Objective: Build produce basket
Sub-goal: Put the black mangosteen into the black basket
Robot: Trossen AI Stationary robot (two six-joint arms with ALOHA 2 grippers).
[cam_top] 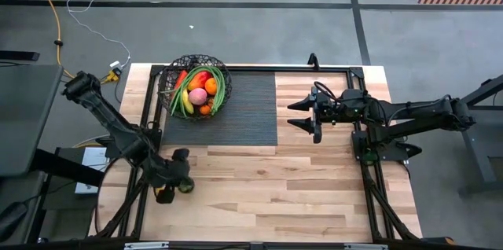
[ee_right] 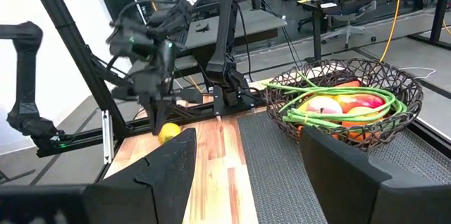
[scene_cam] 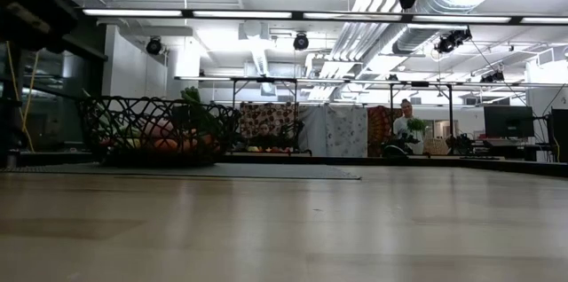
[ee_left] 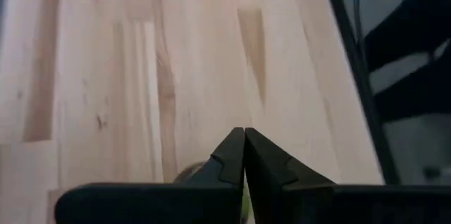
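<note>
**At eight o'clock, a clenched pincer beside a yellow fruit**

Down at eight o'clock on the surface (cam_top: 259, 187), the left pincer (cam_top: 174, 191) is clenched, grasping nothing, with a small yellow fruit (ee_right: 168, 133) just beside it. Up at eleven o'clock, the wire basket (cam_top: 167, 85) holds the produce (cam_top: 198, 93) on a dark mat (cam_top: 244, 108). Over at two o'clock, the right pincer (cam_top: 302, 115) hangs released.

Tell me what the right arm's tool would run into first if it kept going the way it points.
Probably the basket of fruit on the dark mat: the right tool points across the table at it, and nothing stands between them. Depth is hard to judge.
</note>
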